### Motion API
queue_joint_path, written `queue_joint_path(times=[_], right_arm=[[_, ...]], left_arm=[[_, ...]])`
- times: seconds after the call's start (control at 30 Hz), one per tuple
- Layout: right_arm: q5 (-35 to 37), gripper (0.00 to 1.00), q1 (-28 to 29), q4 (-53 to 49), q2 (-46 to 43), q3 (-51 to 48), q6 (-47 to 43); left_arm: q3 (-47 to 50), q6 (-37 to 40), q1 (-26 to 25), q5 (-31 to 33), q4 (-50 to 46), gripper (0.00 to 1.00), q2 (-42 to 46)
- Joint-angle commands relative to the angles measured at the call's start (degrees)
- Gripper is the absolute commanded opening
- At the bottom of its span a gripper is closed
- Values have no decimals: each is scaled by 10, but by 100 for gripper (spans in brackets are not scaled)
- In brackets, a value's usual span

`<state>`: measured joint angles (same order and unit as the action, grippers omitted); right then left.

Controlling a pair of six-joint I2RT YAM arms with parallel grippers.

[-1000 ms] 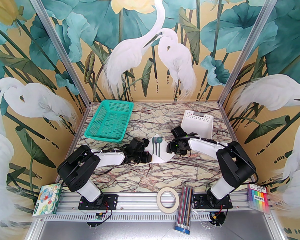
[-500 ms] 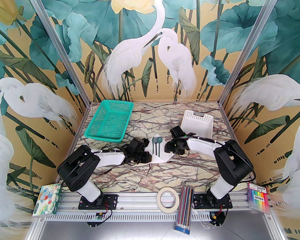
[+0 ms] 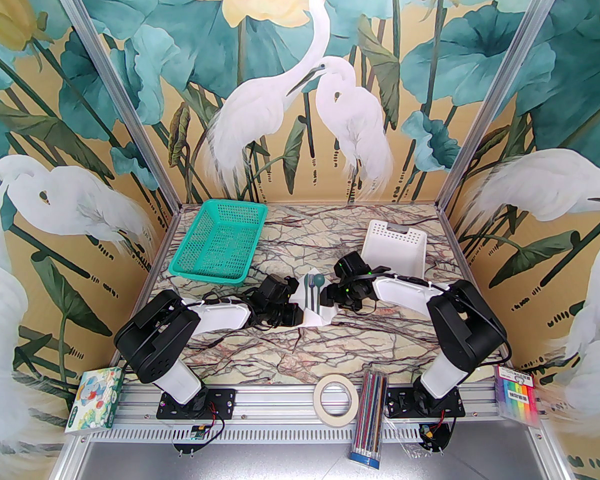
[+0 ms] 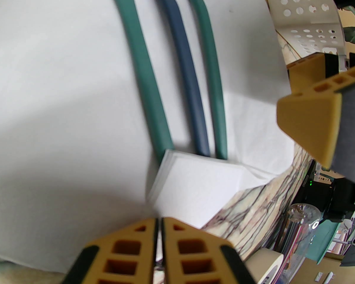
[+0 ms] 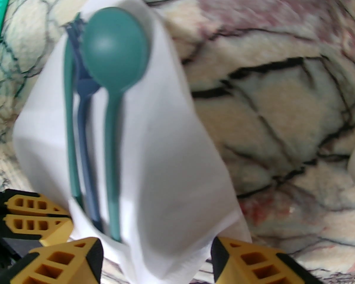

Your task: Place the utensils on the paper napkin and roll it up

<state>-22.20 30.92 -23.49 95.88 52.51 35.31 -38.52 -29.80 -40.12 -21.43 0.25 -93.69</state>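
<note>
- At table [image 3: 300, 348] centre, the right tool [image 5: 155, 243] has slid toward 9 o'clock, jaws wide astride the paper napkin's [image 5: 171, 164] corner; rolling looks about to start.
- Opposite, the left tool [image 4: 159, 221], pinched narrow, sits at the napkin's 9 o'clock edge.
- On it the utensils [image 3: 311, 293] lie with their long axis 12-to-6, heads toward 12, handles under a folded flap.

A marble-patterned table [image 3: 305, 348] (cream, veined in pink and black) carries a white paper napkin [image 3: 314, 318], spread between the jaws of the left gripper [image 3: 294, 312] and the right gripper [image 3: 329, 302]. A teal mesh basket [image 3: 205, 273] sits well beyond the left jaws, and a white perforated basket [image 3: 397, 228] sits just beyond the right jaws.
</note>
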Motion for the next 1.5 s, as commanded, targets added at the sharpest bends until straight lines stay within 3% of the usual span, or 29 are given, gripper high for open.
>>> queue_joint_path(times=[0.0, 0.23, 0.57, 0.73, 1.03, 1.47], right_arm=[[-26, 68, 2, 12, -16, 6, 7], [110, 76, 1, -107, -34, 26, -27], [176, 89, 2, -124, 1, 23, -26], [159, 91, 6, -113, 13, 19, -24], [67, 90, 19, -31, 13, 2, 6], [17, 90, 15, 7, -26, -2, 15]], left_arm=[[-2, 11, 2, -1, -36, 14, 0], [1, 11, 2, 2, -36, 14, 2], [1, 11, 2, 2, -37, 14, 3], [0, 11, 2, 2, -40, 14, 3], [-1, 11, 2, 2, -41, 14, 3], [1, 11, 2, -1, -35, 14, 0]])
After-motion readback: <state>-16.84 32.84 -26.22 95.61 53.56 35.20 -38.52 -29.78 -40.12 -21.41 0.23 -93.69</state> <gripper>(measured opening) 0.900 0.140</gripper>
